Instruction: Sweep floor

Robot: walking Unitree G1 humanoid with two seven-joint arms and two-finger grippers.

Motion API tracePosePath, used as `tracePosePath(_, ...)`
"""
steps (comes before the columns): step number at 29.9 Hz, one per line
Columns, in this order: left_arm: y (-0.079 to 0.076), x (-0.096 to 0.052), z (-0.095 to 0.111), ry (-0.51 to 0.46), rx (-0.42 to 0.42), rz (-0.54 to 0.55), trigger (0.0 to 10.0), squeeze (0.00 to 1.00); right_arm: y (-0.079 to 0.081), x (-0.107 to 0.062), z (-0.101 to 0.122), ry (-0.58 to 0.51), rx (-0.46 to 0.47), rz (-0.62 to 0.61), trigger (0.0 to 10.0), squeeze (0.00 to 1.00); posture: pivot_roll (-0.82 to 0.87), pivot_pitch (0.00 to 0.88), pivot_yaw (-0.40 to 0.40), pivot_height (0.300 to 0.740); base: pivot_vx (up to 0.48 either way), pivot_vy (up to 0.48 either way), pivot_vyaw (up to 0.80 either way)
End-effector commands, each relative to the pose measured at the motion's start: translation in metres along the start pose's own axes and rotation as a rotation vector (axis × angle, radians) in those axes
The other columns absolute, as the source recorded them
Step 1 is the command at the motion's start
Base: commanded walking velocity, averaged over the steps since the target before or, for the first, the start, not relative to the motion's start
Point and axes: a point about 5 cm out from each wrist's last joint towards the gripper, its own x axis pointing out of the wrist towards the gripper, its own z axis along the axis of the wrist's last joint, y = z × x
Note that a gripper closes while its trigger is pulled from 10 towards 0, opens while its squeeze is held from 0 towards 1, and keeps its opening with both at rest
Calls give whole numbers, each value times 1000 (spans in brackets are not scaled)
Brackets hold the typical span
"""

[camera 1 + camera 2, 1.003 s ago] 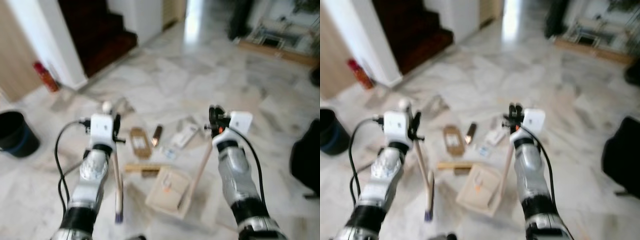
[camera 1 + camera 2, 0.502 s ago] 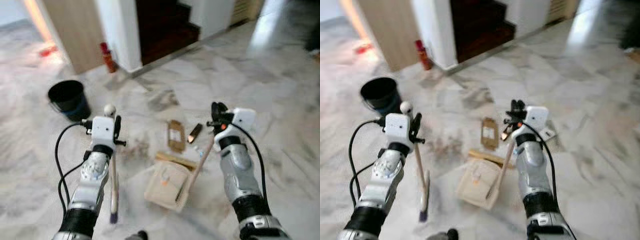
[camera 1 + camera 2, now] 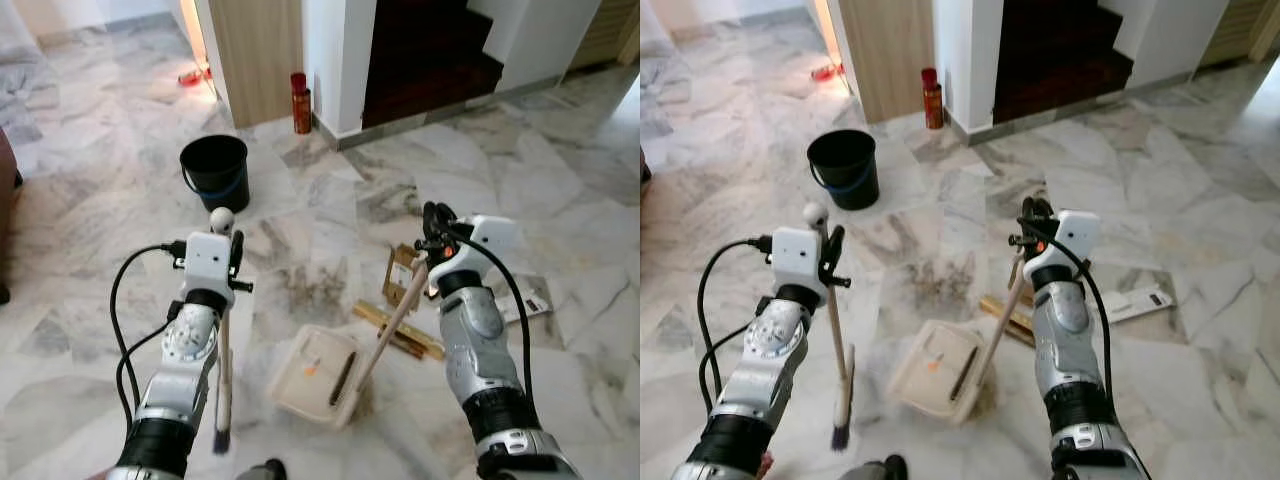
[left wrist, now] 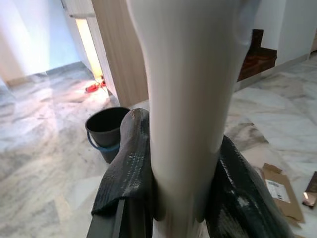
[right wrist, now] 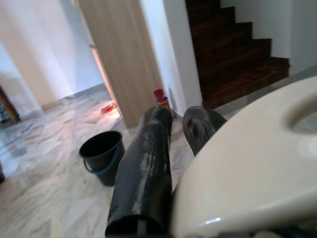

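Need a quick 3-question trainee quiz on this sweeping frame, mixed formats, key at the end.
1. True or false: the left gripper is shut on the broom.
2. What does the right gripper hold? A) bucket B) dustpan handle C) cardboard
3. Fill in: the black bucket stands on the floor near the red ____.

Key: 1 true. 2 B, the dustpan hangs just above the floor. 3 canister.

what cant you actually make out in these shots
- Printing on the flat cardboard: too small in the eye views; partly behind the right gripper.
- Dustpan contents: an orange speck and a dark strip, too small to identify.
- Broom bristles: in the left wrist view, the handle hides them.
- Paper text: too small.
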Motion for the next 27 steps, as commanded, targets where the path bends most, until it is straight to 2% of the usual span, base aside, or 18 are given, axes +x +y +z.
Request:
tracePosePath(1, 2, 3, 12, -48, 7, 4, 10000, 0, 4, 3, 9, -39, 1, 21, 10000, 0, 31, 99, -20, 740, 0, 0, 0)
tracePosePath(10, 4, 3, 13, -49, 11, 9, 10000, 0, 8, 5, 10, -42, -9, 45, 10000, 0, 33, 88, -19, 740, 317, 0, 0)
tracePosePath(17, 2, 3, 13, -50, 8, 4, 10000, 0, 9, 5, 10, -43, -14, 51, 10000, 0, 29, 80, -16, 740, 330, 0, 729)
tracePosePath(20, 2, 3, 13, -53, 10, 3, 10000, 0, 8, 5, 9, -31, 6, 34, 10000, 0, 29, 74, -15, 740, 328, 0, 148)
tracePosePath(27, -1, 3, 13, -58, 20, -13, 10000, 0, 9, 5, 4, -3, 14, 45, 10000, 0, 29, 66, -13, 740, 0, 0, 0)
